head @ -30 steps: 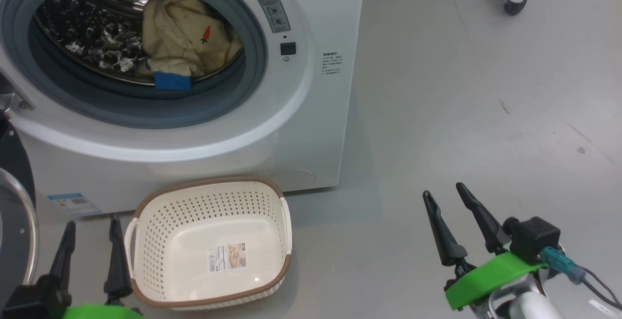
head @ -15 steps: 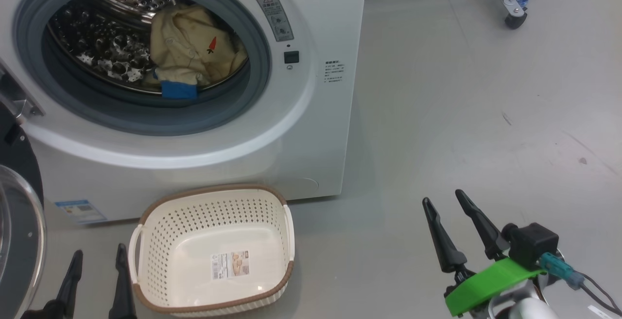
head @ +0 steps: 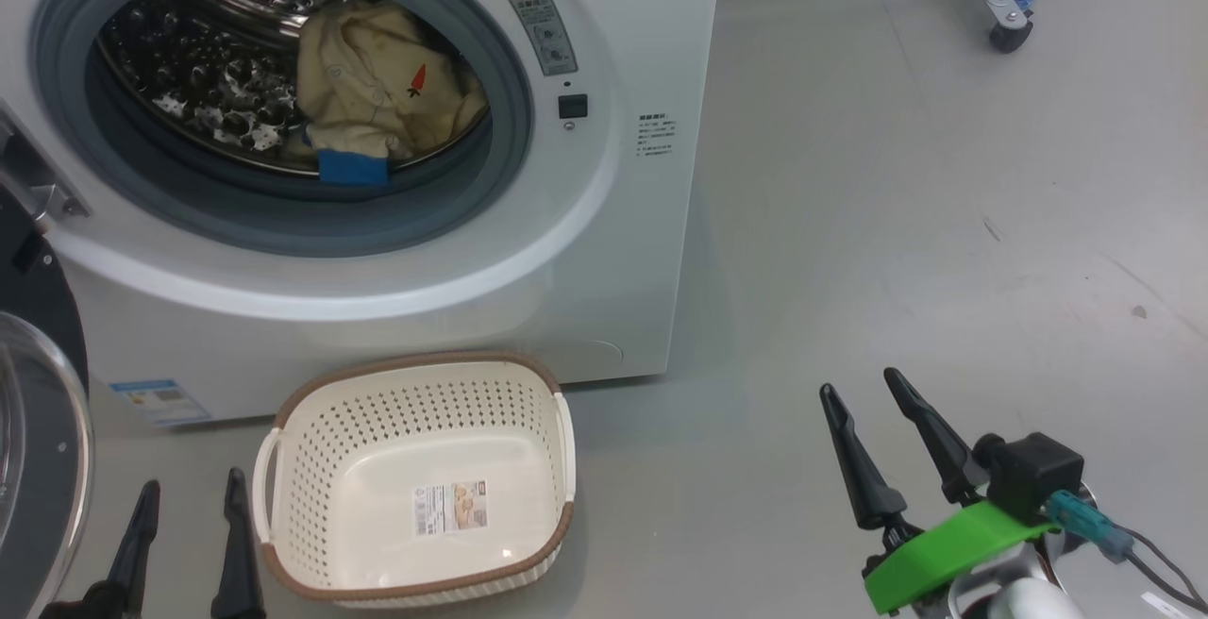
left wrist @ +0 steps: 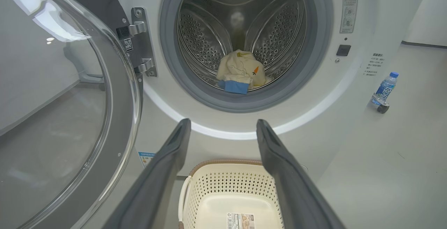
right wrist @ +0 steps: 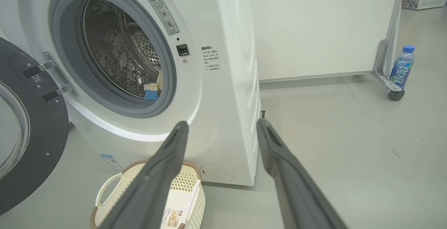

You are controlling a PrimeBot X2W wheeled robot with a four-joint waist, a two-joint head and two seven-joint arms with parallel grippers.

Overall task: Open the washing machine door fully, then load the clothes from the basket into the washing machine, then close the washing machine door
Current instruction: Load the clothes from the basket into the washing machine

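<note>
Load's in: clothes lie in the washing machine, basket empty on the floor. Fingers apart on left hand and right hand, nothing held. Next the door — standing wide open, likely stiff, weighty, glossy — best pushed on its black ring, away from the hinge

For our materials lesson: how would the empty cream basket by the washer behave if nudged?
The basket looks thin, perforated and empty, so probably light and apt to slide on the smooth floor. Its wide flat base suggests it rarely tips.
</note>
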